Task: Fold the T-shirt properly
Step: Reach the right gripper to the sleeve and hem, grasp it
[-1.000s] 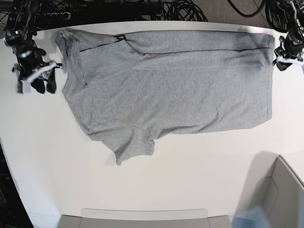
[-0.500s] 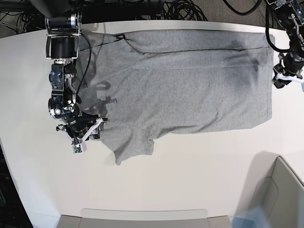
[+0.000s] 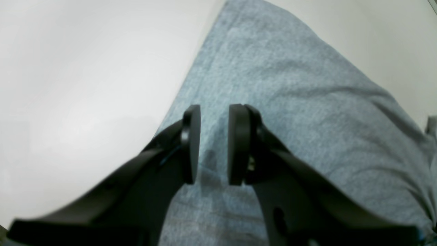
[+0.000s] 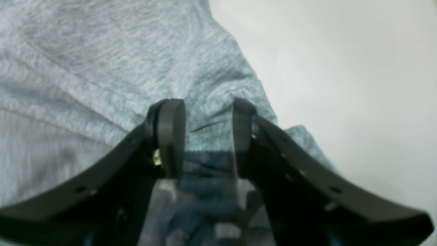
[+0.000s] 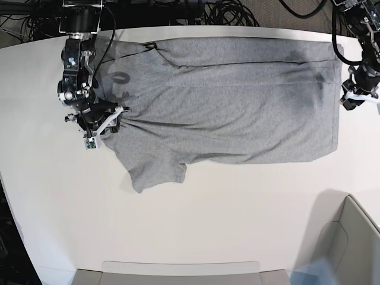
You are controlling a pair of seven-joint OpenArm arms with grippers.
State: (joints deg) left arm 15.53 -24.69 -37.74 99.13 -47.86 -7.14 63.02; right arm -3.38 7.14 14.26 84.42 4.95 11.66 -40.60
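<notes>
My right end effector [image 5: 110, 123] is part-open on the T-shirt [image 5: 231, 101] at its sleeve end; my left end effector [image 5: 349, 101] hovers part-open beside its hem, across its long axis.

The T-shirt [image 5: 237, 107] is speckled grey with no picture on it. Between the jaws it looks a bit blue-grey. The table [image 5: 208, 225] is white. Both grippers [image 3: 211, 143] [image 4: 208, 140] are black.
</notes>
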